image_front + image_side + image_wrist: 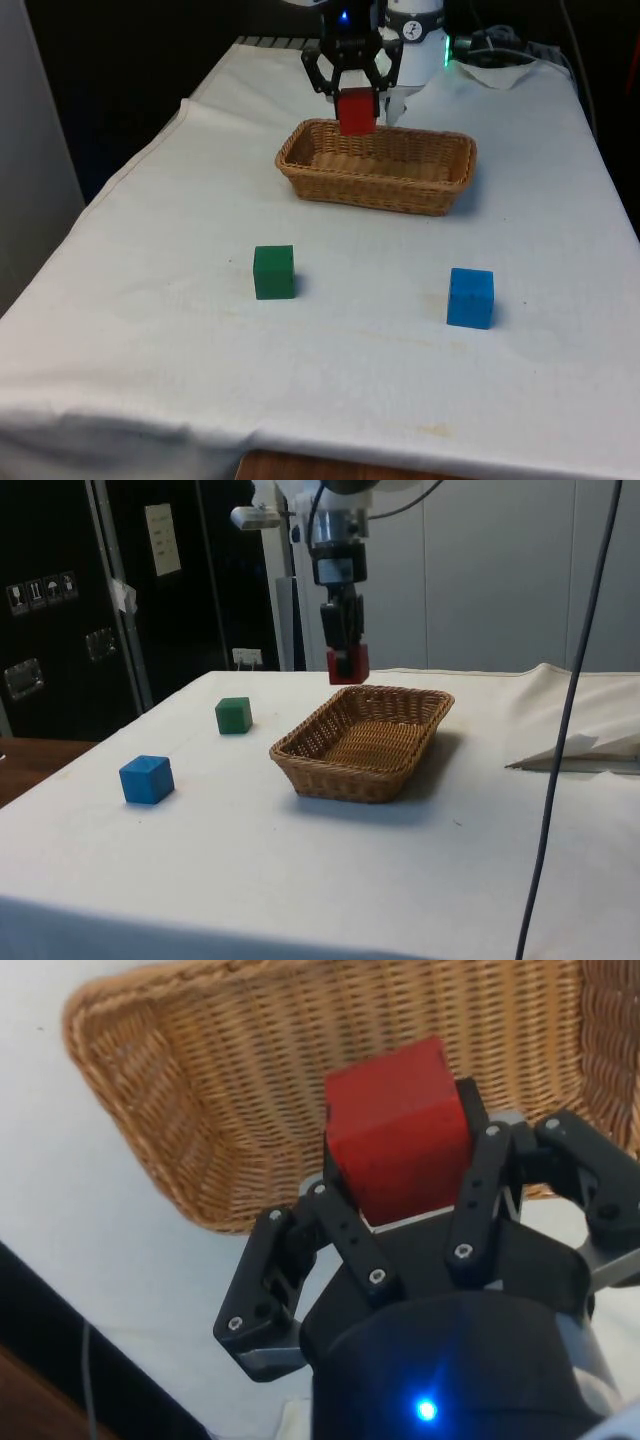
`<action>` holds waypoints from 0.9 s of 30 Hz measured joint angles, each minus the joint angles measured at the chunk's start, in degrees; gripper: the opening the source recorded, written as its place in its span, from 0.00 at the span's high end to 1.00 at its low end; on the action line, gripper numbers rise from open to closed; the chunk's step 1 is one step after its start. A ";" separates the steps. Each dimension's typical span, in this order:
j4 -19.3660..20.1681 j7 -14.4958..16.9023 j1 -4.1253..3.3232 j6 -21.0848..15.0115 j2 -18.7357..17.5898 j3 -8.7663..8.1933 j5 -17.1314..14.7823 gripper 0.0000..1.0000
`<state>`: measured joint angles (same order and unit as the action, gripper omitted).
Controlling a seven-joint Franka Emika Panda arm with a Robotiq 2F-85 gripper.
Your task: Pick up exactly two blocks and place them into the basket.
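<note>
Above the far rim of a wicker basket (pixel 375 165), in the front view, the black pincer (pixel 352 95) hangs closed on a red block (pixel 357 110), holding it in the air clear of the weave. Nearer the camera on the white-clothed table (pixel 150 330) sit a green block (pixel 274 272), toward the front view's left, and a blue block (pixel 470 297), toward its right, well apart from each other and from the basket.

From the side, the pincer (pixel 347 660) grips the red block (pixel 348 665) over the basket's (pixel 365 742) far end; the green block (pixel 234 715) and blue block (pixel 147 779) rest on the cloth beyond the basket's long side.

From the wrist, the red block (pixel 400 1130) is clamped between the pincer's (pixel 400 1200) fingers, with the basket's (pixel 220 1090) woven floor beneath it.
</note>
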<state>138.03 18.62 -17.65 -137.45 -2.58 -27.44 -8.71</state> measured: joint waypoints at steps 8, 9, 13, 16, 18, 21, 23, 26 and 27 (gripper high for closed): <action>4.13 0.00 0.06 -3.38 0.52 -1.03 1.38 0.98; 4.64 0.00 0.06 -3.84 0.52 -1.09 1.43 0.98; 6.76 0.00 0.06 -5.96 0.52 -1.43 1.89 0.98; 7.85 0.00 0.06 -7.10 0.52 -1.60 2.06 0.98; 9.00 0.00 0.06 -8.54 0.46 -1.66 2.12 0.98; 10.43 -0.34 0.06 -11.29 -0.29 -1.66 2.06 0.98; 10.60 -0.57 0.06 -12.38 -1.20 -1.60 2.01 0.98; 10.54 -0.74 0.06 -13.41 -2.46 -1.43 1.60 0.98; 10.49 -0.80 0.06 -13.87 -3.09 -1.38 1.20 0.98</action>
<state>148.51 17.82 -17.59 -151.32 -5.67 -28.82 -7.51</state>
